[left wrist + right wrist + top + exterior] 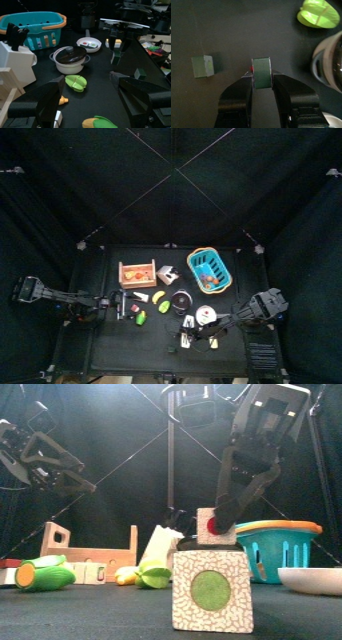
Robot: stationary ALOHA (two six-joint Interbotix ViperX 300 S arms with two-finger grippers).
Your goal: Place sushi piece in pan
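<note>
My right gripper (261,82) is shut on a sushi piece (261,72), a small block with green sides, seen edge-on between the jaws. In the front view the right gripper (221,519) hangs above the table with the piece (210,524) in it. A second green-sided sushi piece (202,66) lies on the black table beside it. This same piece, white with a green centre (210,589), stands close to the front edge. The small white pan (89,44) sits beyond a lidded pot (69,56). My left gripper (87,110) is open and holds nothing, off at the table's left.
A teal basket (33,27) with an orange rim stands at the back, next to a wooden crate (136,275). Lime-green toy food (77,82) and a yellow-green piece (97,121) lie near my left gripper. A white shallow dish (314,579) is at the front right.
</note>
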